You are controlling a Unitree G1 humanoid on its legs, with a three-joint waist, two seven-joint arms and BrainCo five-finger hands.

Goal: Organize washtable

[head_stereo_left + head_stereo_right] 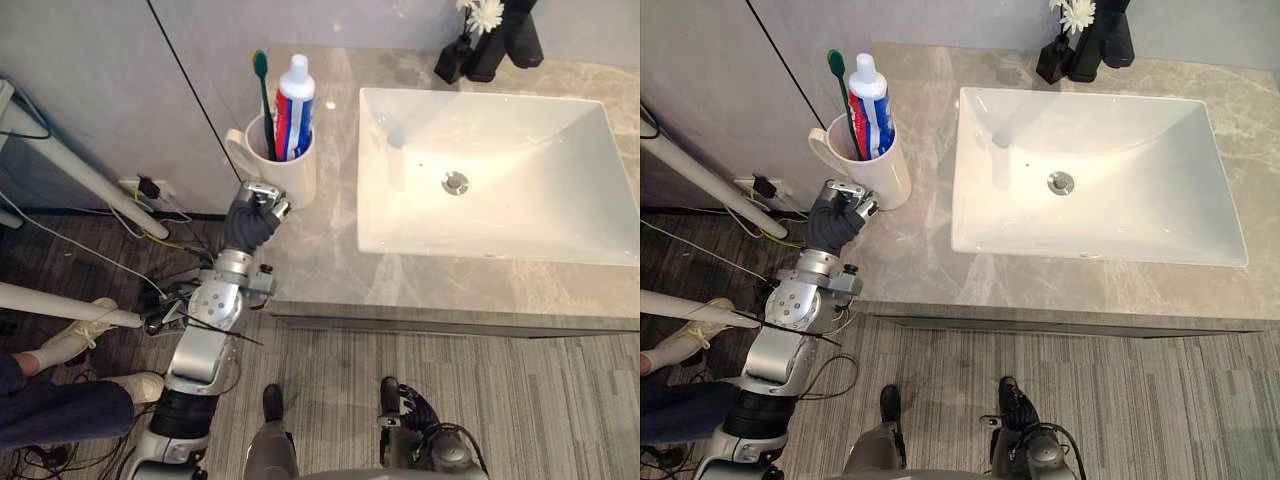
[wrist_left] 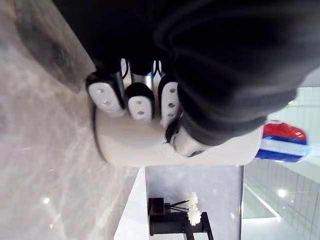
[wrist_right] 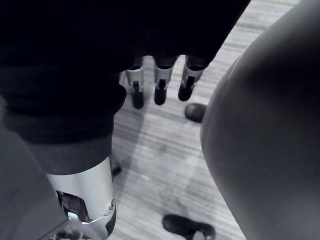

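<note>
Grey marbled countertop (image 1: 320, 262) fills the upper right of my head views, with a white rectangular basin (image 1: 560, 205) set into it and a metal drain (image 1: 455, 182) at its middle. At the counter's upper left corner, against the wall, stands the white mug (image 1: 298, 172), upright, its handle turned toward the frame's left. A green toothbrush (image 1: 262, 78) and a red, white and blue toothpaste tube (image 1: 295, 100) stand inside it. My left hand (image 1: 258, 208) is at the mug's near side, low on its wall. Through the left wrist camera I see the fingers (image 2: 140, 102) curled onto the mug's white body with the thumb against it as well. My right hand (image 3: 159, 82) hangs off the counter over the striped floor, fingers loose and straight, holding nothing. White flowers (image 1: 487, 14) in a black vase sit at the top edge behind the basin. A person's white shoe (image 1: 70, 340) shows at the lower left.
</note>
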